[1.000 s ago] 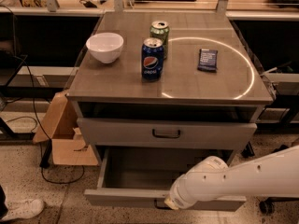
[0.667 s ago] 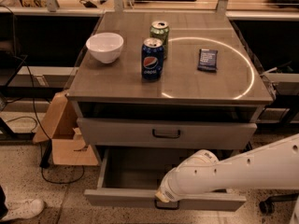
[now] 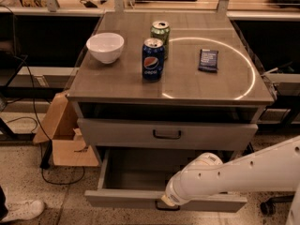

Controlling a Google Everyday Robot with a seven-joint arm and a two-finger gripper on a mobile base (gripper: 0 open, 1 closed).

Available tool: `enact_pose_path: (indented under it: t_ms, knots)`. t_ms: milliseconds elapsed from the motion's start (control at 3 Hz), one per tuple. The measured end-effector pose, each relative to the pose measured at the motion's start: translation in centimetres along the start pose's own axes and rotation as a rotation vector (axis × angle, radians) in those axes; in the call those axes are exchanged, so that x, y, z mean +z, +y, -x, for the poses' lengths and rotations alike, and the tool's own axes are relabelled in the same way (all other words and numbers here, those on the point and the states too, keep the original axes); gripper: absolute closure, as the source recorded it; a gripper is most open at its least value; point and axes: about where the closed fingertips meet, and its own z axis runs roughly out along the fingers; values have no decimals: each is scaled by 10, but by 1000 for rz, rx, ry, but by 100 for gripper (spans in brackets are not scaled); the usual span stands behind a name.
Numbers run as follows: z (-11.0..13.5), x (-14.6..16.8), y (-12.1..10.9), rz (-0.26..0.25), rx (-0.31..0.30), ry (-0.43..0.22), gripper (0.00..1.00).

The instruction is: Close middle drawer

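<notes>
We see the claw low down at the front of the picture, at the end of a fat white arm that comes in from the right. The claw is up against the front edge of the middle drawer. We cannot tell if the claw is spread or pressed together, because the round end of the arm hides it.

The middle drawer is pulled out a long way. Its front is a low, wide grey strip that runs out to the left and right of the claw. A small dark loop handle peeks out just under the claw. Behind the claw, the inside of the drawer is a long grey tray.

Just above the claw is a taller grey drawer front, pushed in, with its own dark handle.

Higher up and farther back is the cabinet top. On it, a blue Pepsi can stands almost straight up from the claw, with a green can just behind it. A white bowl sits up and to the left, and a dark packet lies up and to the right.

Far to the left of the claw, a cardboard box sits on the floor beside the cabinet.
</notes>
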Motion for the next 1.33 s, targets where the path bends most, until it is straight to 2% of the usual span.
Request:
enact_pose_path:
  t_ms: [333, 667, 1000, 1333]
  knots:
    - [-37, -26, -19, -32, 98, 39, 100]
    - [-77, -51, -27, -42, 204, 73, 100]
    - [-77, -51, -27, -42, 204, 73, 100]
    - [-111, -25, -30, -20, 270, 121, 100]
